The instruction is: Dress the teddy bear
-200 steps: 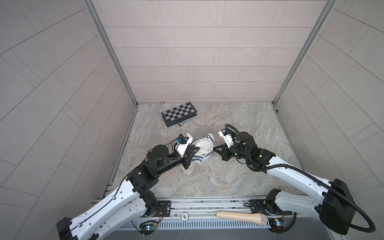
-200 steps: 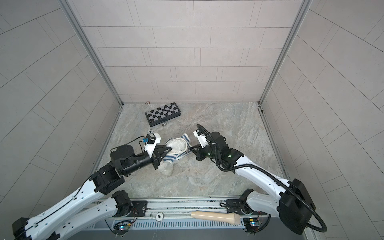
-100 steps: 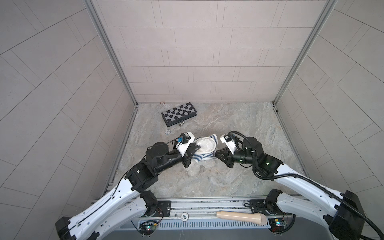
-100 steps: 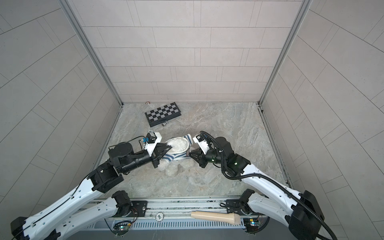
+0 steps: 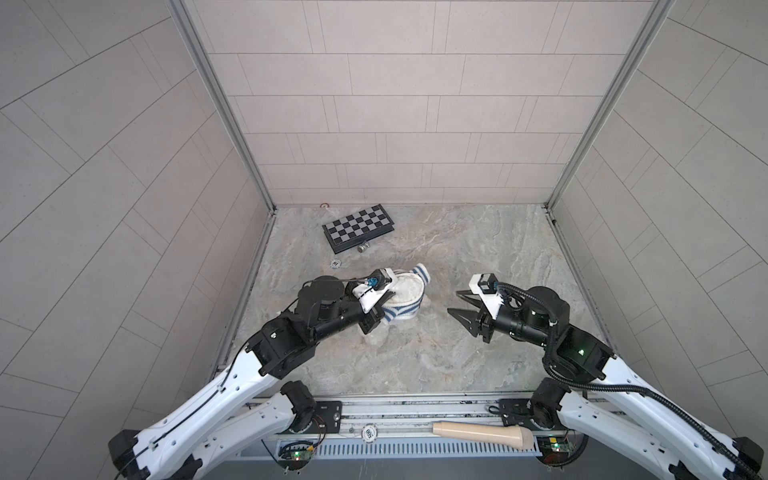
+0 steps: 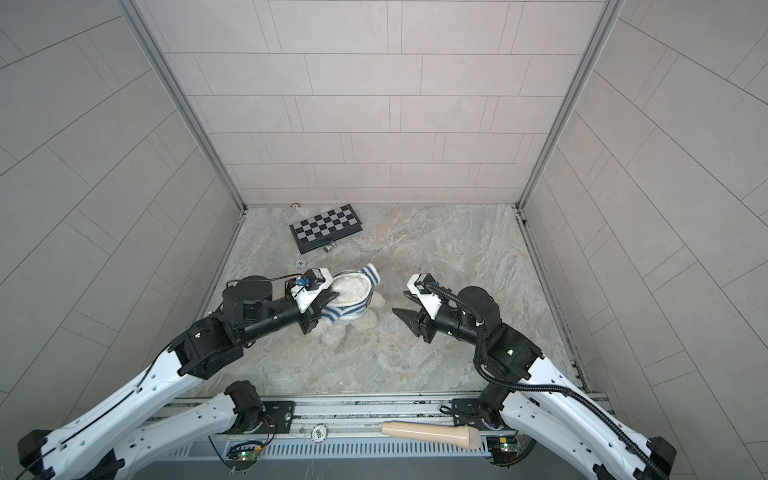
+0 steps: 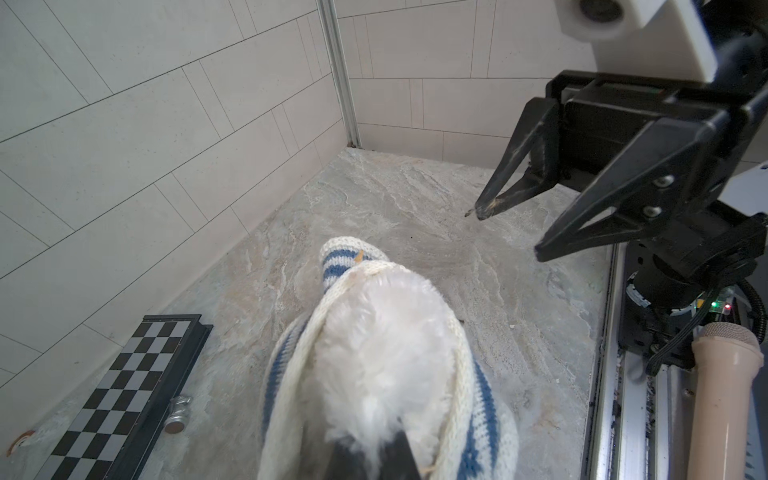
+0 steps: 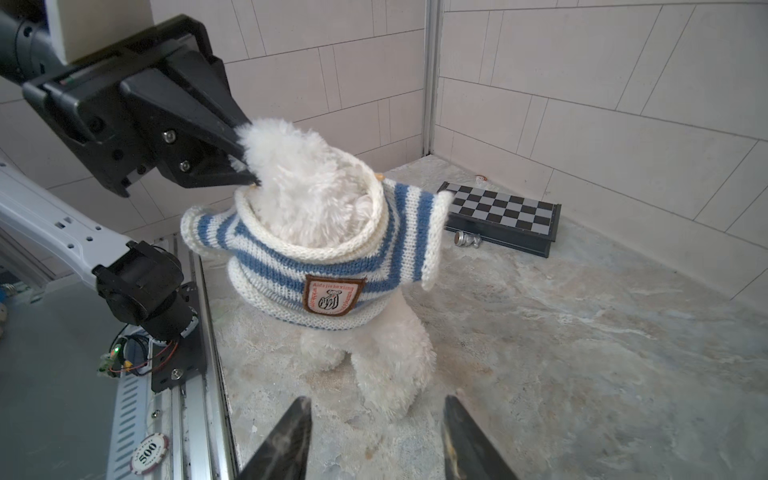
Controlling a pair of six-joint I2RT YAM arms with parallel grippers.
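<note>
Right wrist view: the teddy bear stands upright on the marble worktop, left of centre in the top right view and near the chessboard. A blue-and-white striped shirt is bunched around its middle. The left hand has its jaws closed on a tuft of fur at the bear's upper end, just above the shirt's rolled opening. The right hand faces the bear from well apart, jaws spread and holding nothing. The bear looks light, soft and easily squashed, so it would probably flop over if let go. A pinch on the pile alone may slip, so a deeper bite into the stuffing or a limb would likely hold better. The knit looks stretchy and not slippery (nothing here seems breakable). The likeliest place to take hold is the shirt's lower hem near the badge, pulling it down while the other hand steadies the body.
</note>
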